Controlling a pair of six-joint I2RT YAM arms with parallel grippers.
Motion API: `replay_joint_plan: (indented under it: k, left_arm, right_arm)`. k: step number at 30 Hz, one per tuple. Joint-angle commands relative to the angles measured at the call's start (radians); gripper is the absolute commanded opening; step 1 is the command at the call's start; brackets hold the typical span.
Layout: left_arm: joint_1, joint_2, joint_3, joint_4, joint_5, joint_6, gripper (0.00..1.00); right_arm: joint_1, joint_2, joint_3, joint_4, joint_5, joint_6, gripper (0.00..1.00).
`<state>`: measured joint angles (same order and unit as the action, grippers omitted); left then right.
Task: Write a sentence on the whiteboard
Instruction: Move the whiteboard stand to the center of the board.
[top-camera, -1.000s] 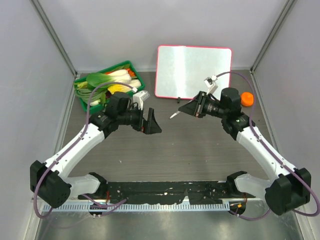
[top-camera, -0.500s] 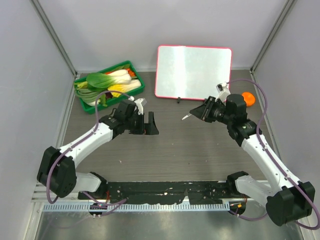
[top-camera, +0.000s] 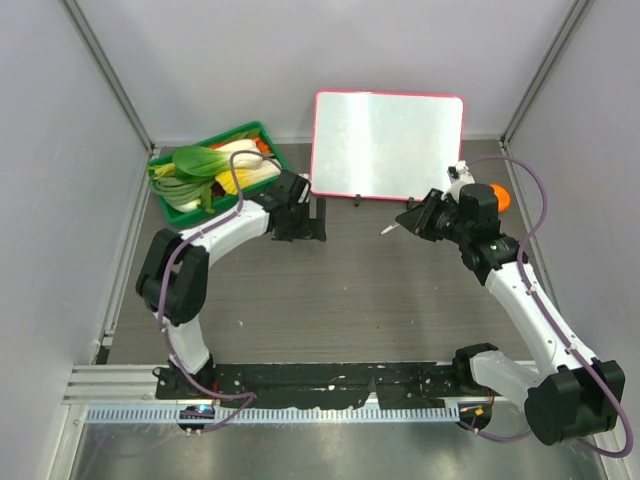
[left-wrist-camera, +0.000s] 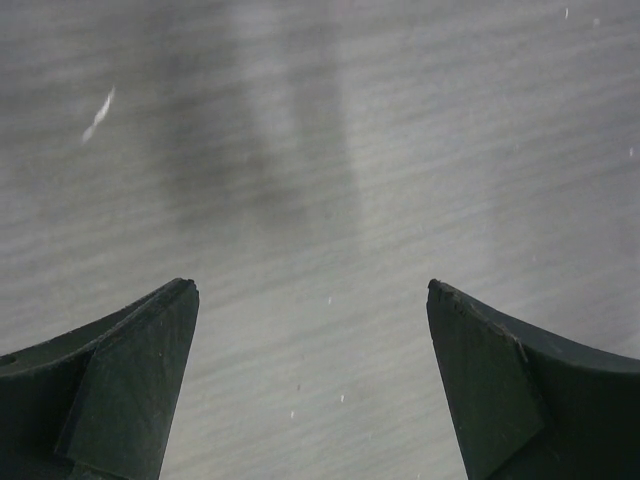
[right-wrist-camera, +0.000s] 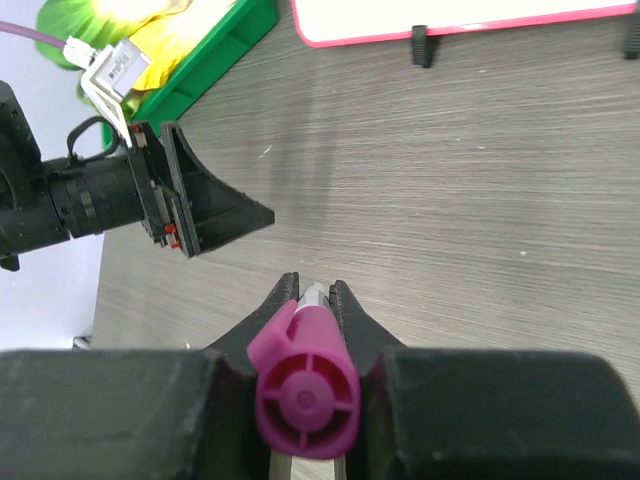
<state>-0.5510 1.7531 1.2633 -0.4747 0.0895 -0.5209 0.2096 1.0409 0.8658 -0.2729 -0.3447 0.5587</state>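
Nearest me, the two arms rise from the near edge of the tabletop (top-camera: 350, 300) and reach out toward its middle. The right gripper (top-camera: 404, 225) has its fingers pressed tight on a purple marker (right-wrist-camera: 305, 395), the capless pale tip poking out ahead of the fingertips and pointing left across the bare wood, well above the surface and short of any writing face. The left gripper (left-wrist-camera: 311, 287) sits a little farther out, left of centre, its fingers spread wide with nothing between them; its wrist view shows only tabletop grain. Beyond both, the whiteboard (top-camera: 388, 140) stands propped on its small black feet (top-camera: 357, 197) along the far edge, right of centre, and from overhead I can make out no words on its glossy face, though glare may hide faint strokes. In the far left corner lies a green tray (top-camera: 281, 177) heaped with leafy vegetables (top-camera: 195, 160), and something orange (top-camera: 497, 196) peeks out behind the right wrist, near the right edge. To my eye the writing itself has not begun: the pen is in hand and this is the approach. The next move calls for swinging the wrist so the tip faces the board, then carrying it up to the upper left of the face and touching lightly, lest the board tip back.
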Motion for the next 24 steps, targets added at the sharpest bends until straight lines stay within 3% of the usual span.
replay_joint_plan:
  k: [1, 16, 21, 24]
  left_arm:
    - [-0.035, 0.139, 0.218, -0.106, -0.125, 0.015, 1.00]
    - [-0.147, 0.589, 0.867, -0.289, -0.376, 0.071, 0.99]
    - [-0.153, 0.680, 0.962, -0.268, -0.356, 0.073, 0.90]
    - [-0.152, 0.718, 0.990, -0.243, -0.347, 0.070, 0.79]
  right_arm:
    - [-0.045, 0.004, 0.052, -0.044, 0.055, -0.016, 0.01]
    - [-0.114, -0.022, 0.056, -0.112, 0.052, -0.049, 0.01]
    - [-0.122, -0.021, 0.052, -0.112, 0.050, -0.052, 0.01]
    - [-0.124, -0.018, 0.053, -0.115, 0.049, -0.054, 0.01]
